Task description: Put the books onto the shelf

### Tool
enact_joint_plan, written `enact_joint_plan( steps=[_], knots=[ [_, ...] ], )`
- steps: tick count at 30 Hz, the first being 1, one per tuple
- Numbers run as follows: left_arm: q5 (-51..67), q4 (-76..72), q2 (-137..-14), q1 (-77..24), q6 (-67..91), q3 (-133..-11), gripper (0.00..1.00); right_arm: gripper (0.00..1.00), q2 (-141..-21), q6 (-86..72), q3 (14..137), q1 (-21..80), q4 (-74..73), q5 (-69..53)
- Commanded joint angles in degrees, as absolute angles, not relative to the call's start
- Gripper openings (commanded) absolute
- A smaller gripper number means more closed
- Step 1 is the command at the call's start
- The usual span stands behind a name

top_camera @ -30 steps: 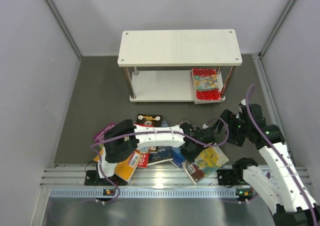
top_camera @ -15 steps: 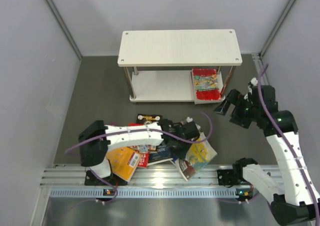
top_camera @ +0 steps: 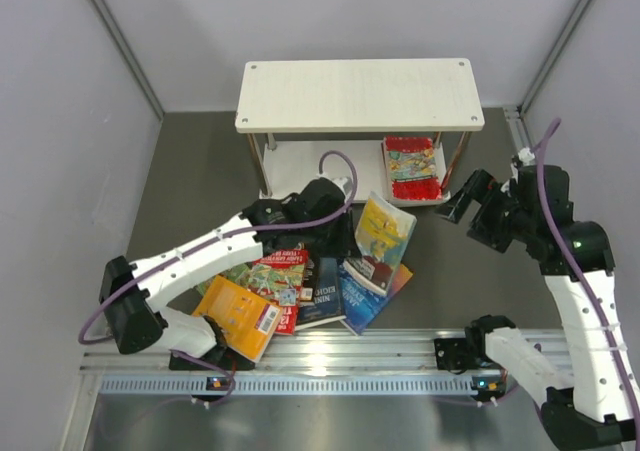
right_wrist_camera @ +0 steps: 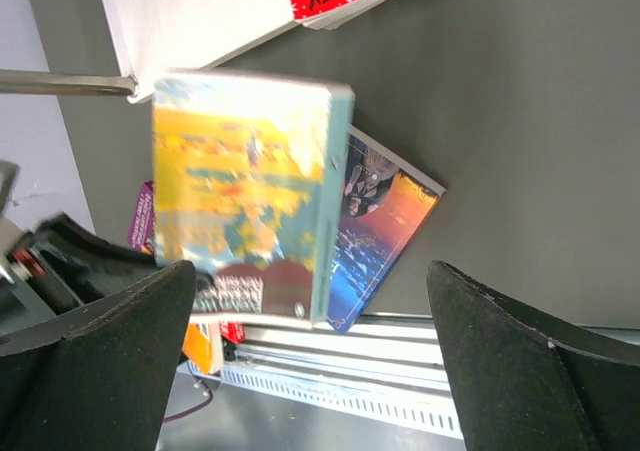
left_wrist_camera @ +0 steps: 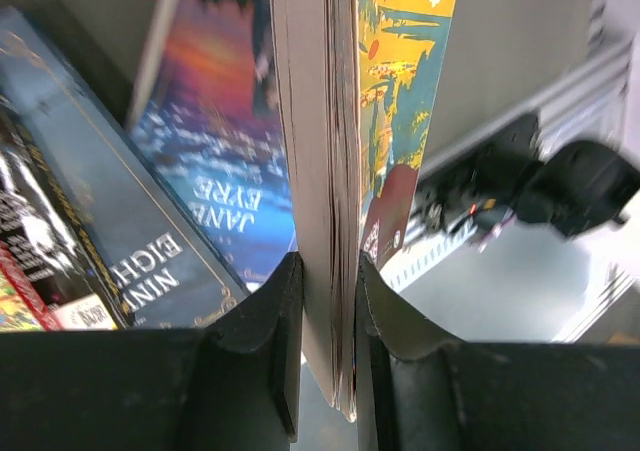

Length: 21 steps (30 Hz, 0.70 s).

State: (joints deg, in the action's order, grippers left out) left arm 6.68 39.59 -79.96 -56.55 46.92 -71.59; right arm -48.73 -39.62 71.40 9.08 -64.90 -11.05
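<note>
**Dark worktop, one book up off the pile**

Left fingers (left_wrist_camera: 283,301) were clenched across the thickness of the yellow book (left_wrist_camera: 405,61), gripping it near one edge. A second before, they had been down low by the front rail, at the near side of the pile (top_camera: 285,291). Now they had swung the yellow book up and away, so that it hung just in front of the lower tier of the shelf (top_camera: 360,96), near the red book (top_camera: 412,168) already lying there. Underneath, the blue book (top_camera: 372,289) lay uncovered on the worktop (top_camera: 200,191). Right fingers (right_wrist_camera: 100,361), spread wide and holding nothing, had drawn back to the right of the shelf, out of the way. To my eye the carry was under way, with most of the pile not yet shelved.
</note>
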Motion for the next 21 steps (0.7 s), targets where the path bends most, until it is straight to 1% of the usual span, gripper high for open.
enact_joint_plan(
  steps=[1,10,14,17,21],
  knots=[
    [7.6,31.0,-78.3,-53.4,49.4,-76.1,0.00,0.98,-47.3,-40.3,73.7,8.4,-65.9,-11.3],
    [4.8,20.0,-83.0,-48.9,53.9,-79.4,0.00,0.99,-46.0,-39.4,72.7,8.3,-65.7,-11.7],
    [2.9,11.8,-84.8,-48.2,56.4,-78.9,0.00,0.98,-45.5,-39.1,72.2,8.3,-65.7,-12.1],
    [0.5,6.8,-84.8,-48.1,59.7,-76.6,0.00,0.99,-45.0,-39.1,71.5,8.3,-65.8,-12.7],
    [-3.2,-6.0,-83.7,-47.5,66.2,-69.1,0.00,0.99,-44.2,-39.1,70.3,8.3,-65.8,-13.4]
  ],
)
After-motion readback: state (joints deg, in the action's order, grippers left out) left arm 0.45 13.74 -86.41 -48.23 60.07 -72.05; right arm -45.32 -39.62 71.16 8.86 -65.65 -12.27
